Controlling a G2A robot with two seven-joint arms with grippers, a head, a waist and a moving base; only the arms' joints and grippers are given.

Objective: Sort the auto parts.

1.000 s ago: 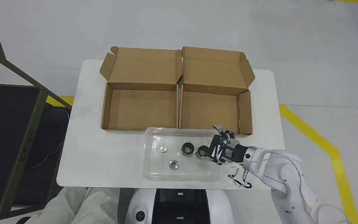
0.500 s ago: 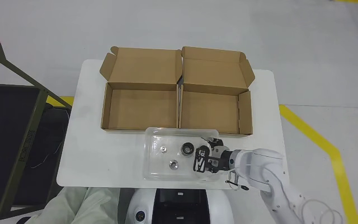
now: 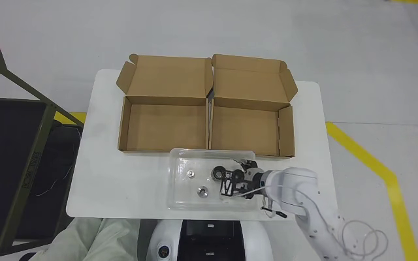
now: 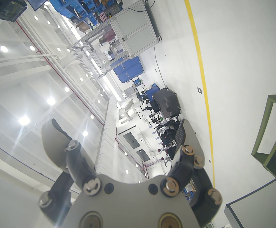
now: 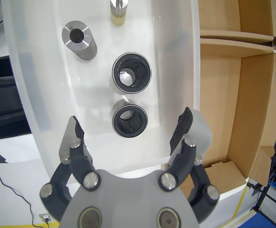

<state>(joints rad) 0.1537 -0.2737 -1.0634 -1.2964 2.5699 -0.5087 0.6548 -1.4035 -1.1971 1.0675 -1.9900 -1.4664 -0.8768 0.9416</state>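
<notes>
The right gripper [image 5: 130, 127] is wide open and holds nothing. It hangs low over one end of a clear tray [image 5: 43, 92] that sits on the white table [image 3: 98, 143]. Its two fingers [image 5: 183, 123] stand far apart.

Four metal parts stand in the tray. The near ring [image 5: 130, 121] is a round part with a black inside and a hole through it. It stands on its end just in front of the gripper, in line with the gap between the fingers. No finger touches it. The far ring [image 5: 131, 73] looks the same and stands just past the near one. The two rings look a tiny bit apart, but it is hard to be sure. Farther ahead of the gripper, off to one side, stands a fat steel tube [image 5: 78, 43] with a dark hole in its top. A small steel peg [image 5: 118, 9] stands farthest from the gripper, near the other end of the tray.

Two open brown boxes sit side by side past the long wall of the tray. The near box [image 3: 251, 130] is just beside the gripper, on the other side of that wall. The far box [image 3: 163, 127] touches the near box and is well away from the gripper.

The left gripper [image 4: 117, 129] is open too, with nothing between its fingers. It points level into the big bright room.
</notes>
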